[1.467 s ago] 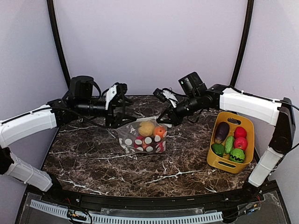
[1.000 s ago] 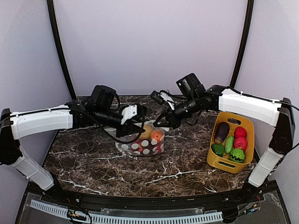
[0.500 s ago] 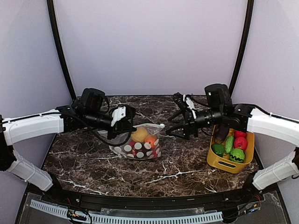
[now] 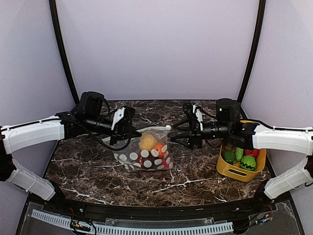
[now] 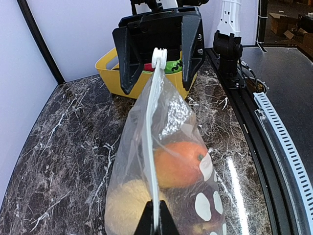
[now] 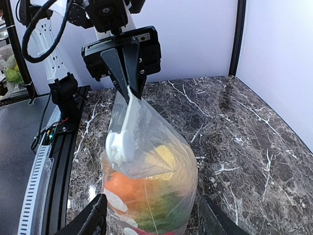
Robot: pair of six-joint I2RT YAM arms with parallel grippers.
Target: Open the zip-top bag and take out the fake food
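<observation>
The zip-top bag [image 4: 144, 155], clear with white dots, hangs by its zip strip just above the marble table. Inside is the fake food: a yellow fruit [image 4: 146, 142], an orange one [image 4: 157, 147] and a red one low down. My left gripper [image 4: 130, 129] is shut on the strip near its middle; in the left wrist view its fingertips [image 5: 155, 221] pinch the strip beside the yellow fruit. The white slider [image 4: 167, 127] sits at the strip's right end. My right gripper [image 4: 177, 133] stands open just right of the slider, facing it, with the bag [image 6: 151, 166] between its spread fingers but untouched.
A yellow bin [image 4: 230, 172] at the right holds green toy vegetables and red fruit, partly hidden under the right arm. It also shows behind the right gripper in the left wrist view as a yellow bin [image 5: 110, 68]. Black frame posts stand at the back corners.
The right gripper opened, let go of the bag and drew back to the right, then levelled with the slider. The left gripper shut on the strip and pulled the bag slightly left.
</observation>
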